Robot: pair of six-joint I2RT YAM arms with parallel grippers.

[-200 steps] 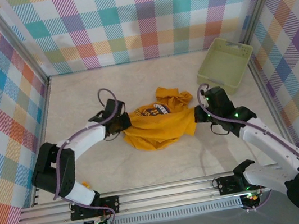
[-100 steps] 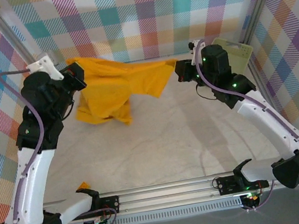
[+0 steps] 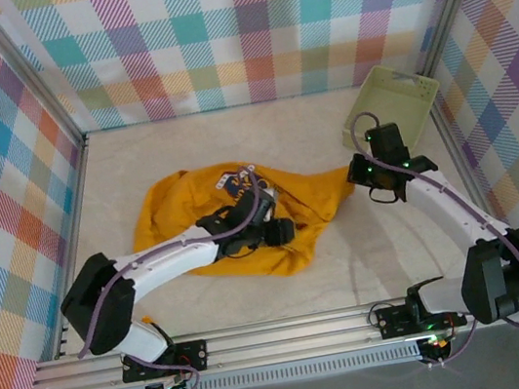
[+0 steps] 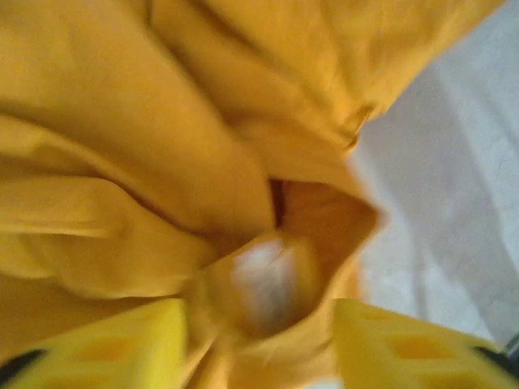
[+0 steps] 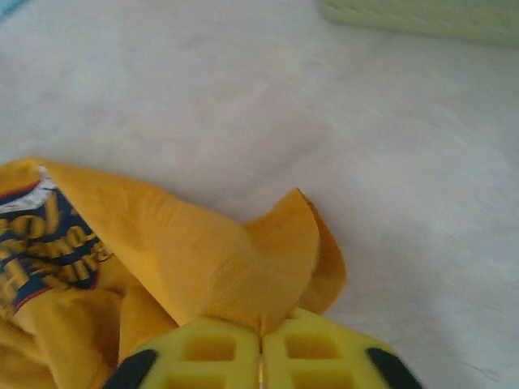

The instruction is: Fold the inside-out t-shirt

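Inside-out t-shirt (image 3: 178, 207): mustard-orange, lying crumpled on the pale table (image 3: 370, 266), left of centre. A dark blue print (image 3: 238, 180) shows near its far edge.
Left gripper (image 3: 283, 231): low over the near-right part of the shirt. In the left wrist view its 2 yellow fingers (image 4: 113, 344) stand spread, with a loose fold of cloth and a blurred pale patch between them.
Right gripper (image 3: 356, 176): at the shirt's right-hand corner. Its jaws are pressed together, pinching a peak of the cloth.
Basket (image 3: 391, 107): pale green plastic, in the far right corner, apart from the shirt.
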